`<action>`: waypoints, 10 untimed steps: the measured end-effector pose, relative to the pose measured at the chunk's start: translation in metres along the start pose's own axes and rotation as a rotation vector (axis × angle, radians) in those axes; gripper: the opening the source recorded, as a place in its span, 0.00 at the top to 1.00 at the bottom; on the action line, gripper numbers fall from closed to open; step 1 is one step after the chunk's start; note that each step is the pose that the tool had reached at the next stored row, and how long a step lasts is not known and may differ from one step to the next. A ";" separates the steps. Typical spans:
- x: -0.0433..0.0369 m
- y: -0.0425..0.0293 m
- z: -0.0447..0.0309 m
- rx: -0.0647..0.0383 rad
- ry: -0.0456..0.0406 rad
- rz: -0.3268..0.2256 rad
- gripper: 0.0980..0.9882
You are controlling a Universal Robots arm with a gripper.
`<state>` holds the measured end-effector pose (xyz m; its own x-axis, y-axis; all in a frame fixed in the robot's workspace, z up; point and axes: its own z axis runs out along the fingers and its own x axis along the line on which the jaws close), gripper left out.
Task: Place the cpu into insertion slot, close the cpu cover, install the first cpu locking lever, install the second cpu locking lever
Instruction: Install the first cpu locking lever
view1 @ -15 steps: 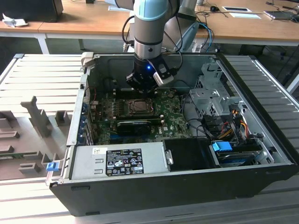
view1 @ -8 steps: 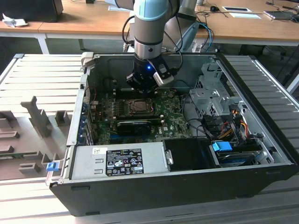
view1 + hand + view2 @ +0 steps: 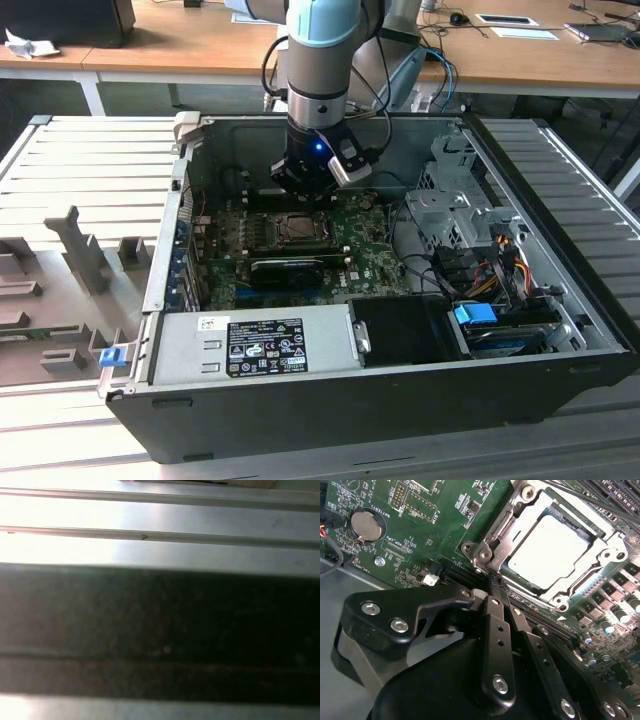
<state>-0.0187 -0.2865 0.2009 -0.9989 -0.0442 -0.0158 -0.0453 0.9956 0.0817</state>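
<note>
The cpu [image 3: 550,550] lies in the socket with its silver-grey top up, and it is a small pale square [image 3: 297,228] on the motherboard in the exterior view. The grey cpu cover [image 3: 612,547] lies flat around it, the chip showing through its window. A thin lever rod [image 3: 580,500] runs along one side of the socket. My gripper [image 3: 492,585] is shut with nothing between its fingers [image 3: 496,630], its tips beside the hinge corner of the socket. In the exterior view the gripper [image 3: 310,180] hangs just behind the socket inside the open case.
Power supply [image 3: 250,345] fills the case front. A long black card [image 3: 285,268] lies in front of the socket. Drive cage [image 3: 450,190] and cables [image 3: 490,265] are on the exterior view's right. A coin battery [image 3: 366,525] sits on the board. Case walls surround the work area.
</note>
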 end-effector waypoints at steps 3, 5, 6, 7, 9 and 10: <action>-0.0002 0.0004 -0.0022 -0.002 -0.0010 0.000 0.99; -0.0002 0.0006 -0.0064 -0.001 -0.0004 0.000 0.99; -0.0002 0.0008 -0.0087 -0.001 -0.0004 0.000 0.99; -0.0002 0.0010 -0.0106 -0.001 -0.0004 0.000 0.99; -0.0003 0.0009 -0.0119 -0.002 -0.0005 0.000 0.99; -0.0002 -0.0004 -0.0121 -0.001 -0.0003 0.000 0.99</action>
<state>-0.0186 -0.2879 0.2129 -0.9989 -0.0443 -0.0162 -0.0454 0.9955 0.0830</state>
